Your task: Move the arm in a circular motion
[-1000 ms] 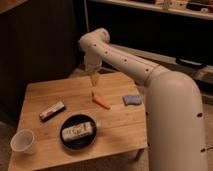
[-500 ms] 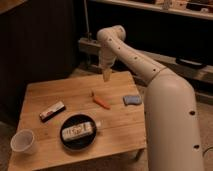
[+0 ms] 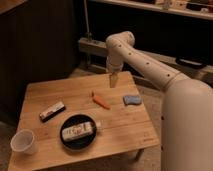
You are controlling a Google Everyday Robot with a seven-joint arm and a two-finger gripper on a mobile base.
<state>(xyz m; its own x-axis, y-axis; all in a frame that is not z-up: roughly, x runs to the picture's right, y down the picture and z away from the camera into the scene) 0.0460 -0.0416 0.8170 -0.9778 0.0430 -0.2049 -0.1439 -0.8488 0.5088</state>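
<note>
The arm is a thick white tube that rises from the lower right, runs up and left to a rounded elbow, then drops down. Its short pale tip, the gripper, hangs over the far right edge of the wooden table, above and to the right of an orange carrot. It touches nothing on the table.
On the table lie a blue sponge at the right, a dark bar-shaped packet at the left, a black bowl holding a white packet, and a white cup at the front left corner. Dark cabinets stand behind.
The elbow and the tip have swung to the right along the table's far edge, from above the carrot's left side to beyond its right side.
</note>
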